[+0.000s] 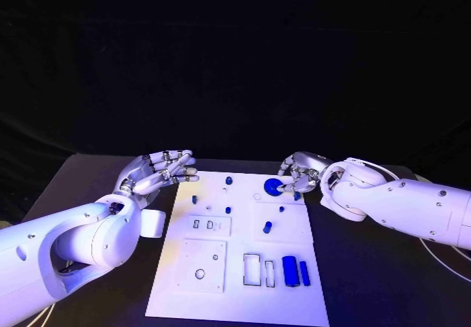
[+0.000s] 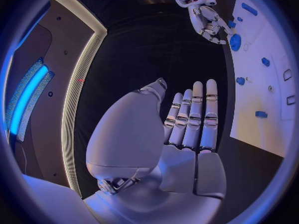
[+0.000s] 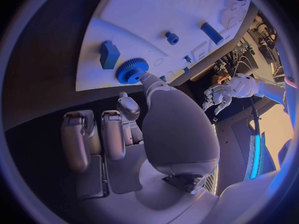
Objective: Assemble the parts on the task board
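Gear (image 1: pixel 273 187) at the task board (image 1: pixel 235 286) far edge, right hand (image 1: pixel 302 172) fingertips touching it, grip unclear; left hand (image 1: pixel 157 174) spread empty; next, seat it squarely

Blue gear (image 1: pixel 273 187) lies flat on white task board (image 1: pixel 235 293).

No legible text or markings

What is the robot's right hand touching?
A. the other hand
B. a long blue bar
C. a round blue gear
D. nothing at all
C. The right hand has a fingertip against the blue gear on the white task board; the left hand hovers open at the board's other side.
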